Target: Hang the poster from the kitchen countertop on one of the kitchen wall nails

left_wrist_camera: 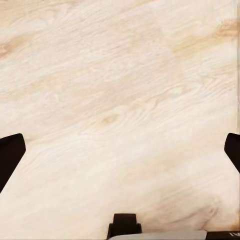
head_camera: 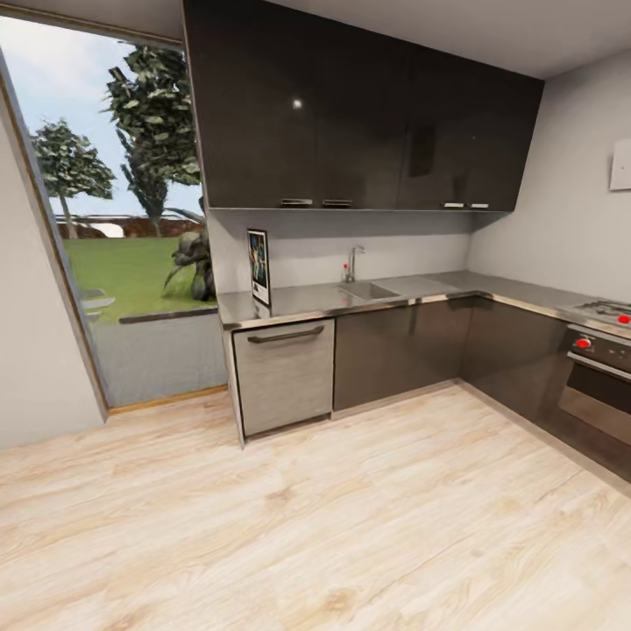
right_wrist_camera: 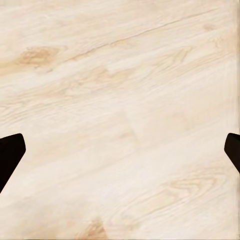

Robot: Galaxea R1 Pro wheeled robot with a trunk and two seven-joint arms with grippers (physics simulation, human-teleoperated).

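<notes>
The poster [head_camera: 259,266] stands upright on the kitchen countertop [head_camera: 307,302], well left of the sink [head_camera: 368,290]. Both grippers, left gripper [left_wrist_camera: 120,150] and right gripper [right_wrist_camera: 120,150], hang spread wide and empty over the floor [head_camera: 307,517], far from it.

**Bright daylight, soft render, wide-angle bend**

Daylight pours in from the big window [head_camera: 123,228] at the left of the head view, so the room's evenly bright. The glossy dark upper cabinets [head_camera: 359,114] catch one small white glint, upper middle. The countertop [head_camera: 333,302] has a shine. Everything's slightly soft, and straight lines lean near the frame edges. Both wrist views are evenly lit and shadowless.
</notes>
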